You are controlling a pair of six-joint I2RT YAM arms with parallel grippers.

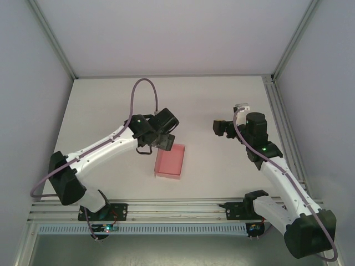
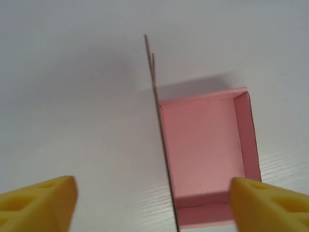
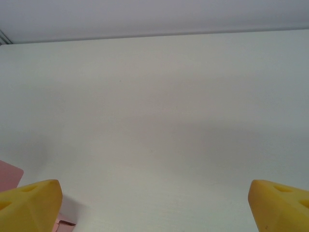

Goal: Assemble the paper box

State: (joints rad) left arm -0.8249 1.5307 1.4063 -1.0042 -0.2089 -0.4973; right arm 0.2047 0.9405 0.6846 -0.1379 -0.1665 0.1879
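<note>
The paper box is a pink open tray lying on the white table near the middle. In the left wrist view the paper box shows its inside, with one flap standing upright along its left side, seen edge-on. My left gripper hovers over the box's far left corner. Seen from the wrist, the left gripper is open and straddles that flap without touching it. My right gripper is open, well to the right of the box. In its own view the right gripper has nothing between its fingers, and a corner of the paper box shows at lower left.
Grey walls enclose the table on three sides. A metal rail runs along the near edge between the arm bases. A cable loops above the left arm.
</note>
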